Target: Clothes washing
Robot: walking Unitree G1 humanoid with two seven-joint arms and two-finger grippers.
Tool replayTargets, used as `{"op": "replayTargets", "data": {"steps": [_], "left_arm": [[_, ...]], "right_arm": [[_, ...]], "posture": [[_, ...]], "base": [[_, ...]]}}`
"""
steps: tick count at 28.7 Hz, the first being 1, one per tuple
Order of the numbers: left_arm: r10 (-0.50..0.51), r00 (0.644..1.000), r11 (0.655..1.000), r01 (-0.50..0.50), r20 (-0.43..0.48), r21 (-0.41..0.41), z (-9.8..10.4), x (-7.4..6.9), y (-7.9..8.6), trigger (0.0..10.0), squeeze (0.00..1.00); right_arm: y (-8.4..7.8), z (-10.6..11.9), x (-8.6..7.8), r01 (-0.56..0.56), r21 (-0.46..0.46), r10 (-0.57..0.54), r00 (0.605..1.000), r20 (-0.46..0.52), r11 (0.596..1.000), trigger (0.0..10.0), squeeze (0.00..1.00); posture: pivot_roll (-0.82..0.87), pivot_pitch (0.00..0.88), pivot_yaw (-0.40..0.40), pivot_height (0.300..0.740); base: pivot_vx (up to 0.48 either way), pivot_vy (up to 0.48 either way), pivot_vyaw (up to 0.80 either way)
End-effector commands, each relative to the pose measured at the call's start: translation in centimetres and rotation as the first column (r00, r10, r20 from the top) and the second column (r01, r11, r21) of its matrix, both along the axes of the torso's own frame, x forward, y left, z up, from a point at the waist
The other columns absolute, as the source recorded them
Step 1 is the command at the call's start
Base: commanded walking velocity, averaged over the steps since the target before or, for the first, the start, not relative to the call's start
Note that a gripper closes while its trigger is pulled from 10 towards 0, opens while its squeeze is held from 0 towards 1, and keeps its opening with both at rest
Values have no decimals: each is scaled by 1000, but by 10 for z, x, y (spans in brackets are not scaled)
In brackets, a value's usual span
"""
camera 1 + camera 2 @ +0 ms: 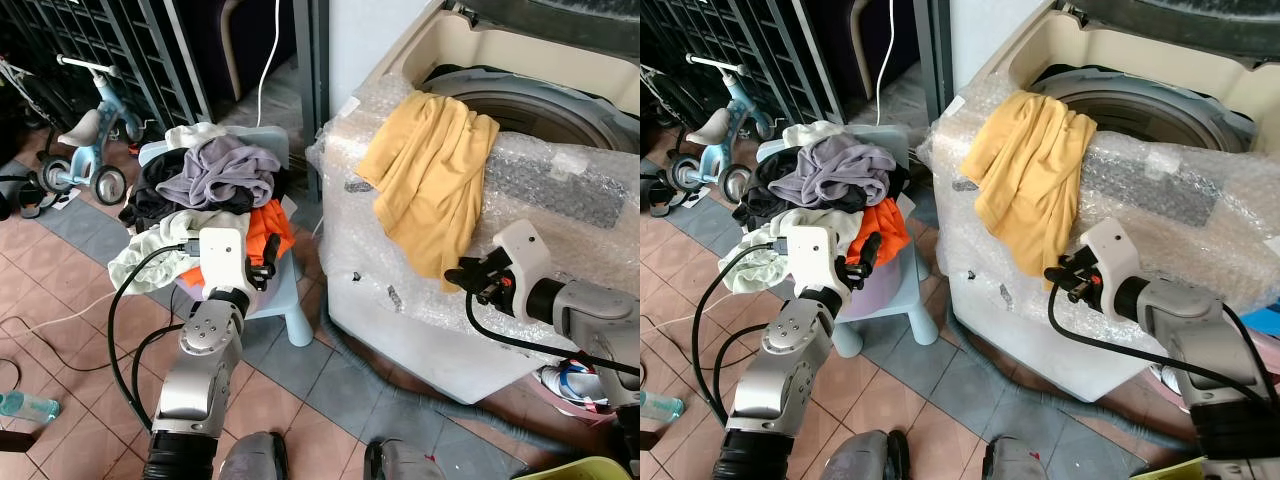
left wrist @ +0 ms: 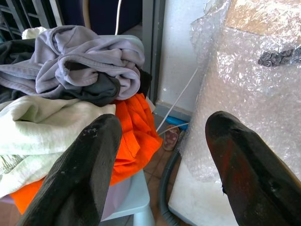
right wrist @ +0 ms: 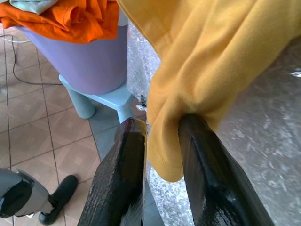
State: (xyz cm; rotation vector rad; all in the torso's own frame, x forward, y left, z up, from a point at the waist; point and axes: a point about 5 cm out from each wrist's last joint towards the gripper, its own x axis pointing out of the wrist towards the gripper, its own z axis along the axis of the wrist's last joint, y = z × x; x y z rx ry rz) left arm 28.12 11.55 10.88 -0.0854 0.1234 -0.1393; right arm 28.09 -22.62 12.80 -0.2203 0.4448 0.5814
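Note:
A yellow garment (image 1: pixel 430 170) hangs over the bubble-wrapped front rim of the top-loading washing machine (image 1: pixel 560 190), whose lid is up. My right gripper (image 1: pixel 455 278) is at the garment's lower hem, and the right wrist view shows its fingers (image 3: pixel 127 155) partly open around the yellow fabric (image 3: pixel 207 61). My left gripper (image 1: pixel 262 268) is open beside the laundry pile, its fingers (image 2: pixel 89 160) spread wide and empty. The pile holds a grey top (image 1: pixel 220 170), an orange garment (image 1: pixel 272 225) and a pale cloth (image 1: pixel 150 250). It sits in a lavender basin (image 3: pixel 89 61) on a light blue stool (image 1: pixel 290 300).
A child's tricycle (image 1: pixel 85 140) and a black metal gate (image 1: pixel 110 40) stand at the back left. Cables trail over the tiled floor, and a grey hose (image 2: pixel 164 188) runs by the machine's base. A plastic bottle (image 1: pixel 25 405) lies at the left edge.

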Motion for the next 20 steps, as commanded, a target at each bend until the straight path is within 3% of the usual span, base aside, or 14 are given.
{"op": "replayTargets", "data": {"steps": [1,2,3,4,7,8,9,10,12,13,14,20], "left_arm": [[8,1000,1000,-7,-6,13,0,-1,2,10000,0],[7,1000,1000,-7,-6,13,0,-1,2,10000,0],[7,1000,1000,-7,-6,13,0,-1,2,10000,0],[7,1000,1000,-7,-6,12,0,-1,1,10000,0],[6,1000,1000,-6,-7,11,0,-1,0,10000,0],[7,1000,1000,-7,-9,12,0,-1,0,10000,0],[7,1000,1000,-7,-10,13,-1,-1,0,10000,0],[9,1000,1000,-8,-14,17,-2,-1,1,10000,0],[12,1000,1000,-11,-20,20,-3,-1,1,10000,0],[12,1000,1000,-12,-21,20,-3,-1,1,10000,0],[13,1000,1000,-12,-21,20,-3,-1,1,10000,0],[11,1000,1000,-11,-21,16,-3,0,-1,10000,0]], "right_arm": [[8,4,5,0,-8,0,999,36,1000,7098,0],[9,4,7,30,-1,-30,998,48,1000,2275,0],[9,4,9,57,4,-57,997,55,998,1569,0],[10,4,11,83,0,-83,994,64,997,0,0],[11,1,12,114,-16,-113,992,56,993,0,0],[11,1,10,100,-26,-99,994,53,995,3294,0],[11,3,9,86,-30,-84,995,54,996,4118,0],[10,4,8,73,-35,-71,996,49,997,10000,0],[3,7,5,53,-61,-51,998,32,997,10000,0],[-1,7,4,57,-55,-56,998,20,997,10000,176],[-3,7,3,68,-45,-67,998,13,997,10000,1000],[-1,2,-4,73,25,-71,997,-43,997,10000,1000]], "posture": [[-65,104,54,740],[-65,104,54,740],[-65,104,53,740],[-66,104,53,740],[-66,104,51,740],[-66,104,50,740],[-67,105,50,740],[-69,104,49,740],[-72,103,46,740],[-75,101,45,740],[-75,101,45,740],[-74,101,44,740]], "base": [[0,0,0],[0,0,0],[0,0,0],[0,0,0],[0,0,0],[0,0,0],[0,0,0],[0,0,0],[0,0,0],[0,0,0],[0,0,0],[0,0,0]]}}
